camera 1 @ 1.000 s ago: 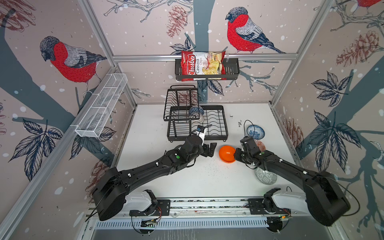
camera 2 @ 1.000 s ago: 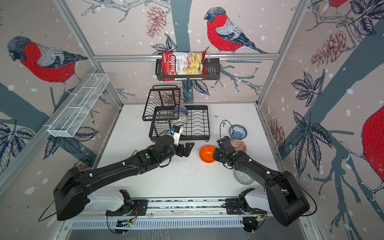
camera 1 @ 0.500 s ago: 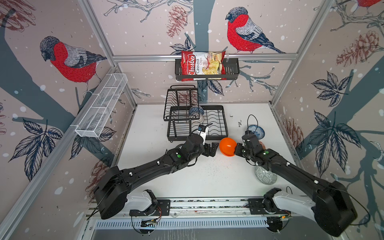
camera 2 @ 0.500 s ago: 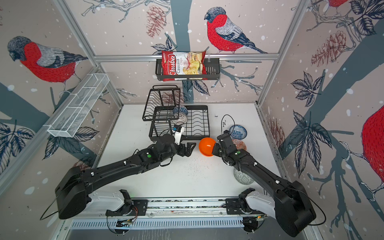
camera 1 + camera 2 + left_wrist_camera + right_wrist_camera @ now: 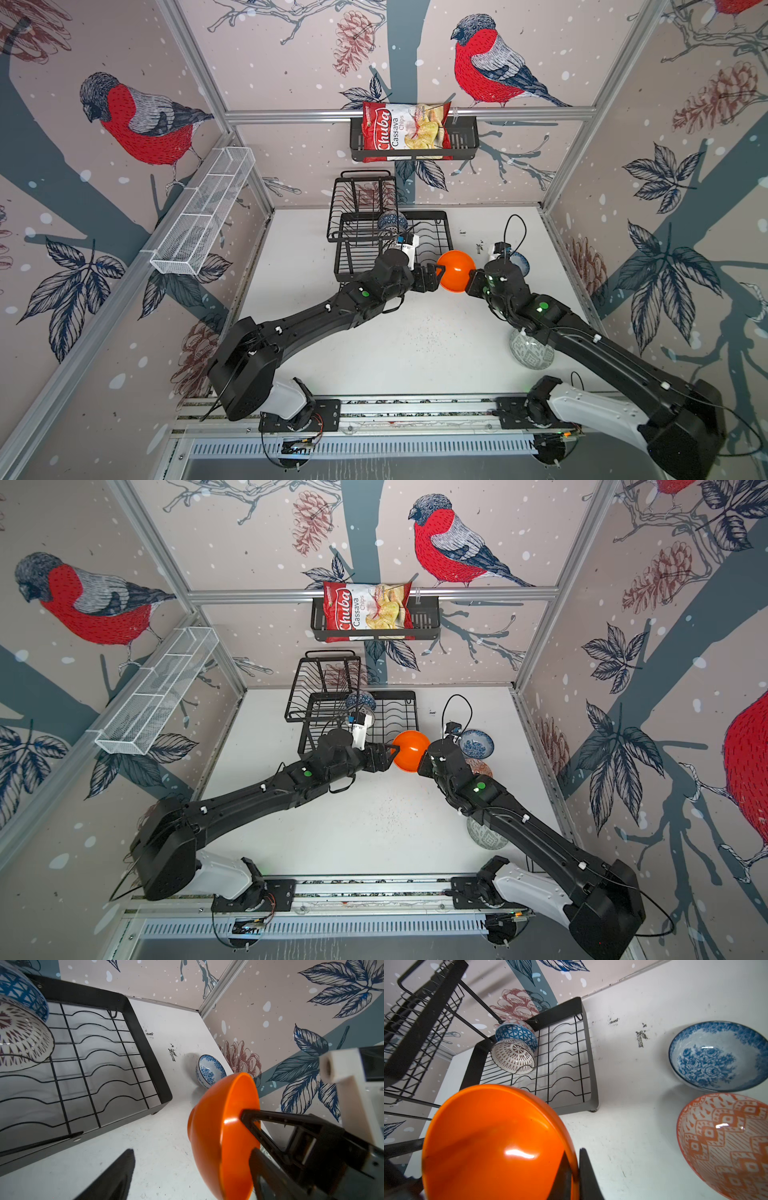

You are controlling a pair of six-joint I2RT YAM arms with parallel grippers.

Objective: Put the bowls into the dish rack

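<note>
Since a second ago, the right end effector has lifted the orange bowl off the tabletop and carried it across to meet the left end effector. The right end effector is clamped on the bowl's rim and holds it on edge in the air. The left end effector's jaws stand apart at the bowl's opposite side; I cannot tell whether they touch it. This reads as a handover not yet completed.

Just beyond the left end effector stands the dish rack. The dark blue geometric bowl and the black-white radial bowl lean together in its base tray, so two of six are loaded.

Near the right end effector, on its side away from the rack, the blue-white floral bowl and the orange-white patterned bowl wait on the tabletop. The grey-green patterned bowl sits further front beside the right arm, which leaves three bowls still to fetch.
</note>
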